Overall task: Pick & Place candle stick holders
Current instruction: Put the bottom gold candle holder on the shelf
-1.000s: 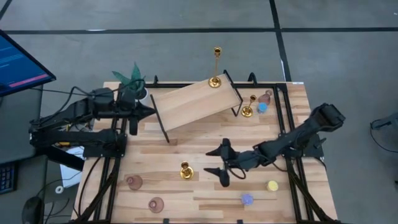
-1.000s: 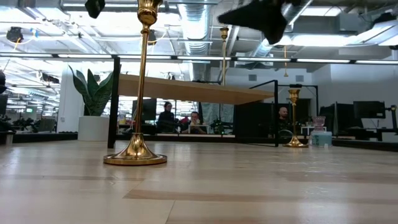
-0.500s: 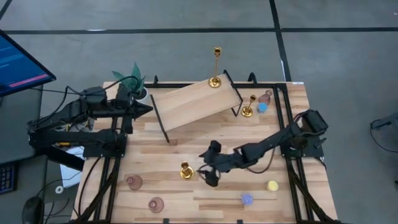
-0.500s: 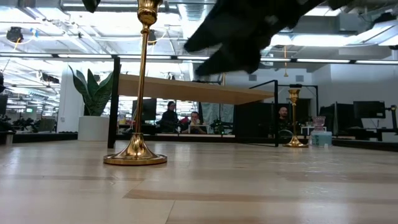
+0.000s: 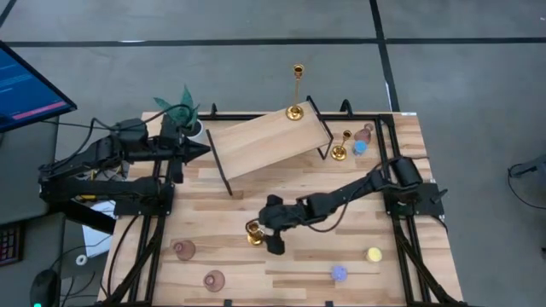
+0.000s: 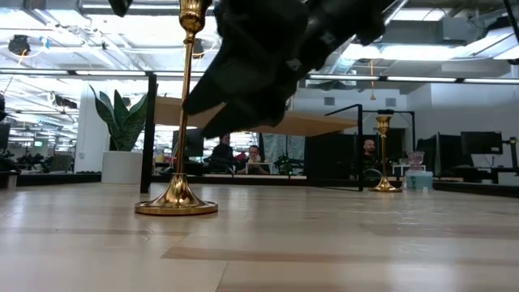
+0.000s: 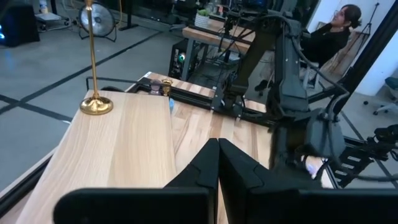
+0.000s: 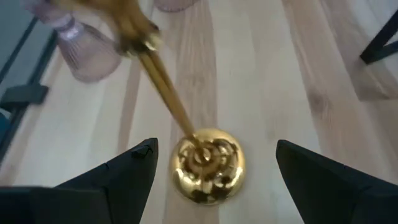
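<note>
A gold candlestick [image 5: 254, 232] stands upright on its round base near the table's middle front; it also shows in the low view [image 6: 186, 105] and the right wrist view [image 8: 208, 167]. My right gripper [image 5: 266, 232] is open, its fingers [image 8: 134, 168] close to the stem, above the base, without touching it. A second gold candlestick [image 5: 339, 152] stands on the table at the far right. A third [image 5: 295, 109] stands on the raised wooden shelf [image 5: 264, 139]. Two pink holders [image 5: 183, 250] [image 5: 214, 280] sit at the front left, and one [image 5: 365, 132] at the far right. My left gripper [image 5: 205, 151] is shut and empty by the shelf's left end.
A green potted plant [image 5: 183, 111] stands at the far left corner. Small round lights lie on the table: blue [image 5: 359, 147], yellow [image 5: 374, 254] and purple-blue [image 5: 339, 273]. The shelf's black legs [image 5: 229, 183] stand on the table's middle. Black frame rails run along both sides.
My right gripper has gone toward the table's left edge and down toward the front gold candlestick, staying open, until its fingers are close to the stem, above the base. The candlestick has not moved.
</note>
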